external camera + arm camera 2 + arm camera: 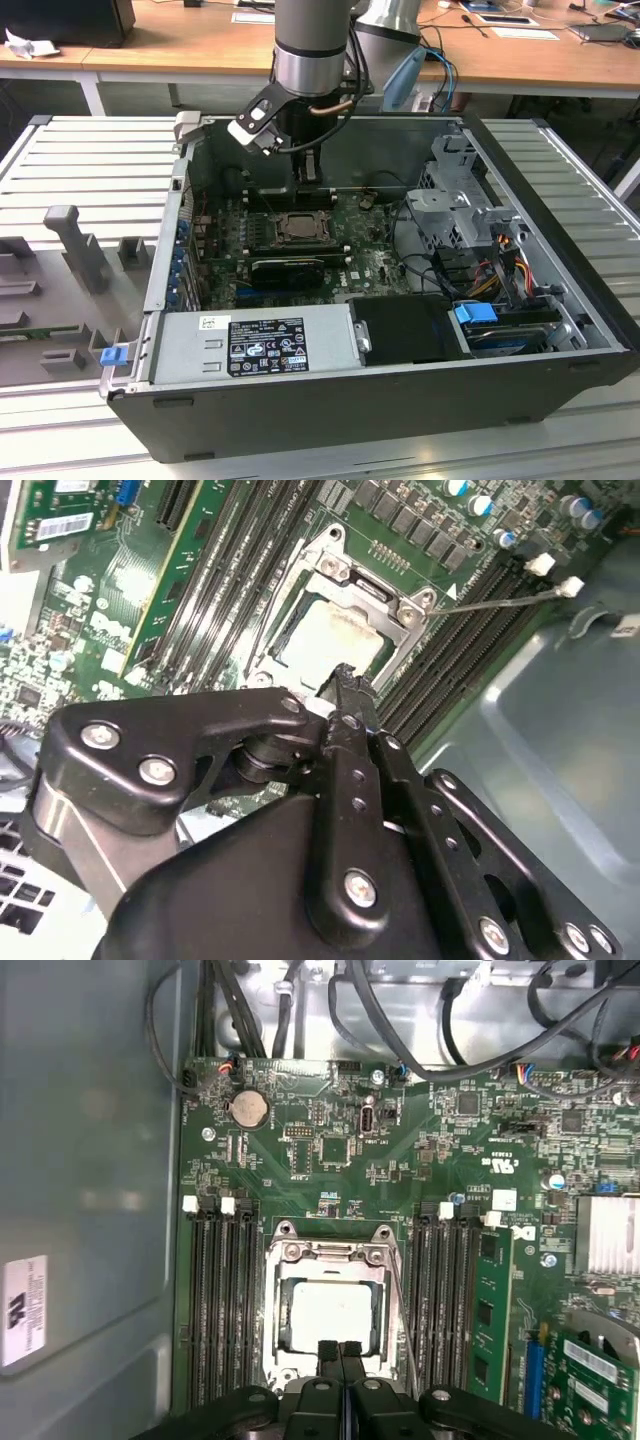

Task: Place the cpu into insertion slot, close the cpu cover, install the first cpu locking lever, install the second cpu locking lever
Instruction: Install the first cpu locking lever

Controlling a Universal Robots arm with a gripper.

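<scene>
A white printed label [267,345] fronts the lower-centre power supply [190,345] in the exterior view, past it mid-frame the slot [272,230] holds the cpu [330,1315] under the closed cover [330,1253], end effector [308,182] fingers together at its far edge.

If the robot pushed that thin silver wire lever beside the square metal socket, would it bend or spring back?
Probably springy: the thin silver wire lever is long and slender, so it would likely flex. It seems anchored at the square metal socket frame, so it should swing rather than slide. Its smooth, narrow rod might slip away under a push.
</scene>
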